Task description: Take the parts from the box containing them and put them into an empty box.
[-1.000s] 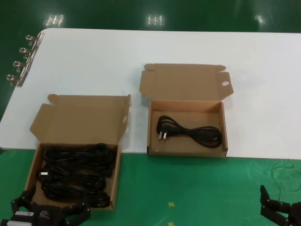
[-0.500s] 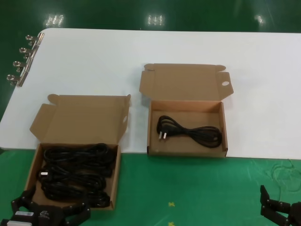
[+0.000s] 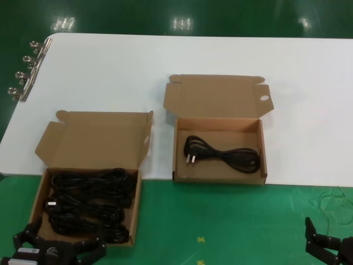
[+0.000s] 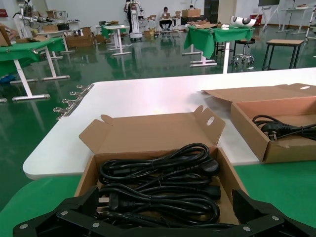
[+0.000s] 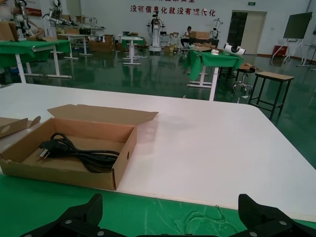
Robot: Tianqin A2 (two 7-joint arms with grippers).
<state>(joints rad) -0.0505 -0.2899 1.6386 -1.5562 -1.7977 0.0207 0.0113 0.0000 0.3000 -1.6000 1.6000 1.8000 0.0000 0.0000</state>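
Lower left of the head view, the shallow brown cardboard carton with slanted lid wings [image 3: 87, 204] sits on the green mat [image 3: 220, 221], lid folded back onto the white table [image 3: 165, 61]. Inside it lies a heap of black coiled power cables [image 3: 88, 204], packed across the whole floor of the box, one plug's silvery prongs showing at the heap's left edge. The left wrist view shows the same pile close up, cords looped over each other.

Right at the bottom left corner, the left gripper [image 3: 58, 251] hovers just at the near wall of that full carton, black fingers spread wide, nothing between them. In its own wrist view both fingertips splay out to either side of the box's front.

Centre frame, the second brown cardboard carton with a round hole in its lid tab [image 3: 219, 149] rests on the table at its near edge, lid standing open behind. It has one black cable with a plug [image 3: 223, 154] lying in it already, plug toward the box's left, cord trailing to the right.

Bottom right corner, the right gripper [image 3: 328, 248] sits low over the mat, well apart from both cartons, fingers wide apart and holding nothing.

Upper left, a row of silvery binder clips [image 3: 26, 69] grips the table's edge.
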